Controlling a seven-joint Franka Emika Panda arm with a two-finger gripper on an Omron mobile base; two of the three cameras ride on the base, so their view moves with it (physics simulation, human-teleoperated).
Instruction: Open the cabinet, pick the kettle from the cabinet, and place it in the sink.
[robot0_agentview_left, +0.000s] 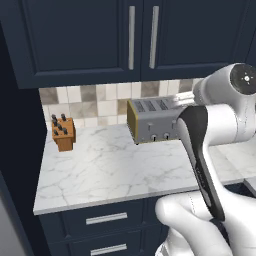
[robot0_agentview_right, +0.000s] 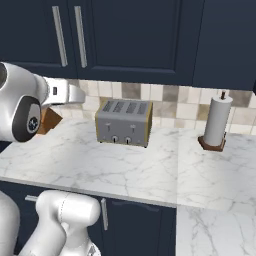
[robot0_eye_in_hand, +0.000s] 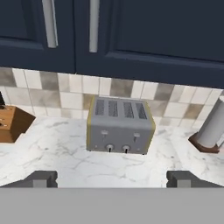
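The cabinet (robot0_eye_in_hand: 131, 30) hung shut above the counter (robot0_agentview_left: 100, 170), its doors hiding whatever sat inside and its top cut off. The fingers (robot0_eye_in_hand: 43, 178) stood spread wide and empty, low before the toaster (robot0_eye_in_hand: 119, 127), with the cabinet's silver handles (robot0_eye_in_hand: 93, 24) well above them.

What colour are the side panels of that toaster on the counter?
The toaster has a silver-grey body with mustard-yellow side panels, clearest in the left base view.
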